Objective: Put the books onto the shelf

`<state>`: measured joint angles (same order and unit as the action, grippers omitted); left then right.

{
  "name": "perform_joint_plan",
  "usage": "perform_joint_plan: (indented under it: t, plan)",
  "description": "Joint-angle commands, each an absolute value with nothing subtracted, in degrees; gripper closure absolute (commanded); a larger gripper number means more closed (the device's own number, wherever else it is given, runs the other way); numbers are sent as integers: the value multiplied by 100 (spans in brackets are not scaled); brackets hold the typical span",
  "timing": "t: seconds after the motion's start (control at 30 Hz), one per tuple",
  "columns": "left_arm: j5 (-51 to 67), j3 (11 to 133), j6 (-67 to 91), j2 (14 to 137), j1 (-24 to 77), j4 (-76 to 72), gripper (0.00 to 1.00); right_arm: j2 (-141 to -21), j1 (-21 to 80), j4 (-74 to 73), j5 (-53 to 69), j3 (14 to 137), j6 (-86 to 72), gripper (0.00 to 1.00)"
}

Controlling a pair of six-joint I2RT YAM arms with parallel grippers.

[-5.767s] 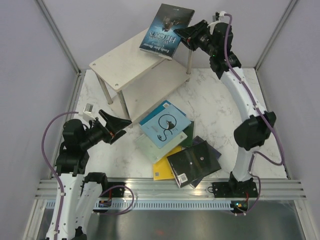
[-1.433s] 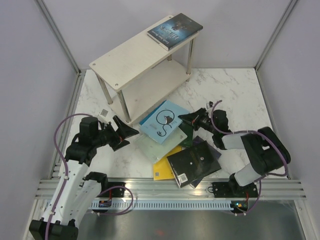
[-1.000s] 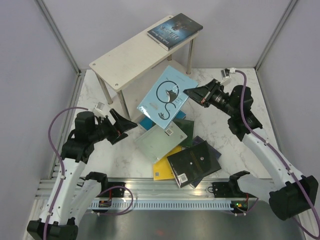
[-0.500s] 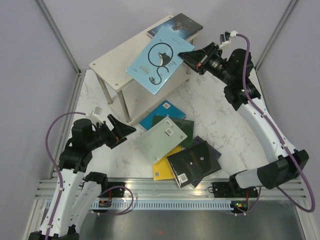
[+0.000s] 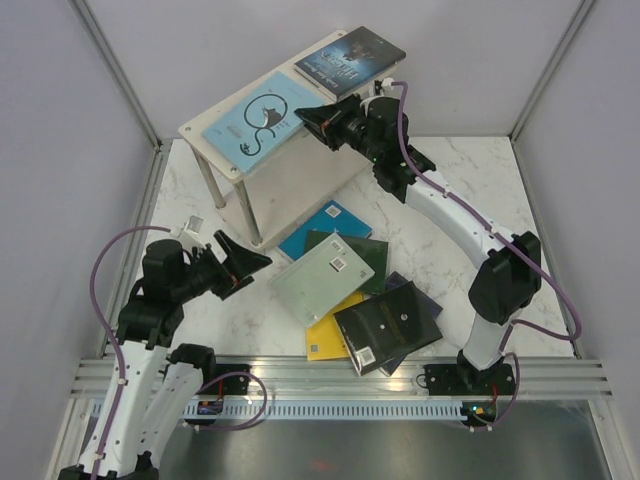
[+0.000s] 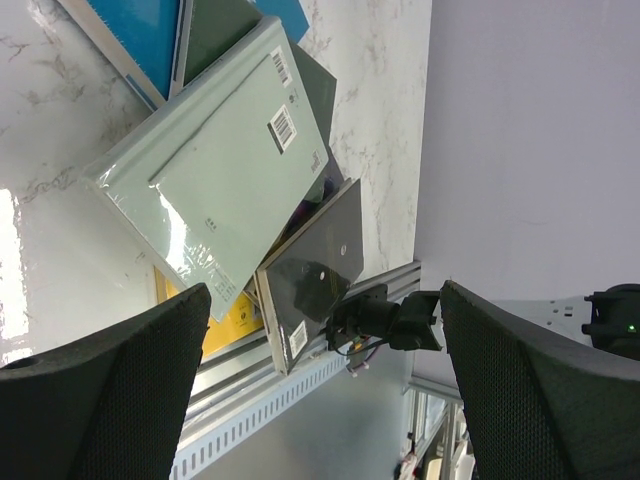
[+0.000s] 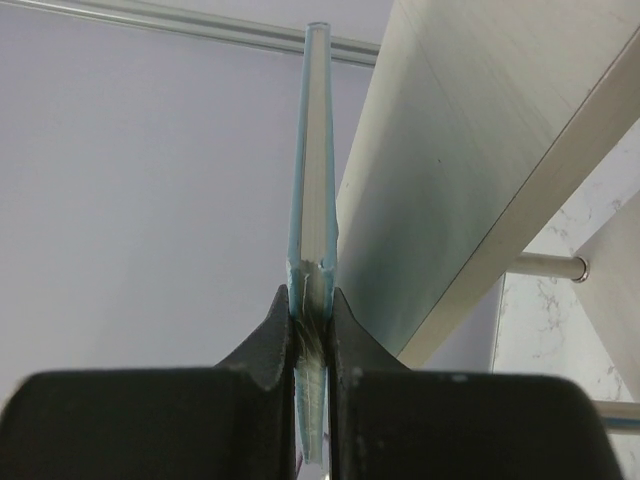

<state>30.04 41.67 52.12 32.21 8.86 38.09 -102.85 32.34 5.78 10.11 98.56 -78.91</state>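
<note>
End effector of right arm (image 7: 311,305) tight on light blue book (image 5: 248,125).

Table (image 5: 440,200), white marbled top, carried the 2-tier shelf (image 5: 300,188) toward its far left. A pile of 6 overlapping books lay just in front of the shelf:
- teal book (image 5: 325,215)
- dark green book (image 5: 368,255)
- pale green book (image 5: 320,280)
- yellow book (image 5: 330,337)
- black book (image 5: 388,325)
- purple book (image 5: 427,300)

The shelf's top board (image 5: 222,163) held a dark blue pictorial book (image 5: 350,60) flat at its far right end. A light blue book (image 5: 255,120) sat flat over the board's left half; whether they touched was unclear.
</note>
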Motion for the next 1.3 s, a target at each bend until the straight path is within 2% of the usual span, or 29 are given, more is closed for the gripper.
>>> perform_joint_plan:
  t: [0.0,0.23,0.7,0.73,0.77,0.87,0.9,0.97,1.07,1.27]
  plan:
    - [2909,4324,5317,3138,914,3964,2,-10116,3296,1064,475,10336,-8288,100]
    - [2900,4280,5274,3173,914,3990,2,-10159,3489,870,211,9949,-8279,100]
    - [2821,4245,5221,3208,914,3990,2,-10845,3551,712,914,10370,-8350,100]
    - [2830,4236,5221,3199,905,3990,2,-10898,3542,668,958,10406,-8341,96]
    - [2813,4245,5221,3208,914,3982,2,-10925,3542,633,1071,10441,-8341,82]
    - [2795,4245,5212,3199,914,3990,2,-10960,3542,572,1256,10398,-8315,58]
    - [2786,4236,5212,3199,914,3990,2,-10951,3533,545,1292,10371,-8297,55]
    - [2769,4228,5212,3191,914,3982,2,-10872,3533,501,1345,10223,-8244,48]
    - [2769,4193,5212,3173,914,3981,2,-10697,3498,422,1354,9986,-8156,45]
    - [2751,4166,5221,3182,914,3982,2,-10573,3331,-174,1669,9879,-7937,44]
